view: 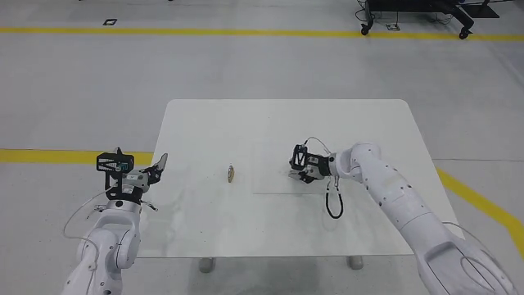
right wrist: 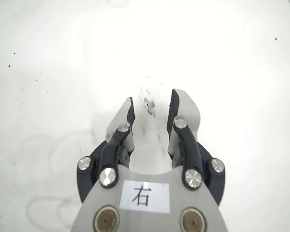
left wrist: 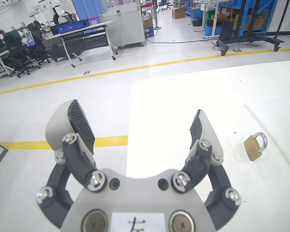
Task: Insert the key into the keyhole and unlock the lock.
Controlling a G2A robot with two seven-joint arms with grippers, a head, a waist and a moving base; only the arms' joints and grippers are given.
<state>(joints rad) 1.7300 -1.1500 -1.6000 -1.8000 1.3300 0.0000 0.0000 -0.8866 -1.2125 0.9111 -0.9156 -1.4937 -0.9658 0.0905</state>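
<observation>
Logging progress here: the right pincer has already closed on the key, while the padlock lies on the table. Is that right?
Not quite. The right pincer is open: the right wrist view shows the key standing in a white slab on the table between its fingers, touched by neither. The padlock does lie on the table.

Gold lock (left wrist: 252, 149), silver key (right wrist: 148, 105), white table (view: 270, 131)

Open table (view: 286, 131) stretch between lock (view: 232, 173) and key (right wrist: 149, 105), well apart.
</observation>
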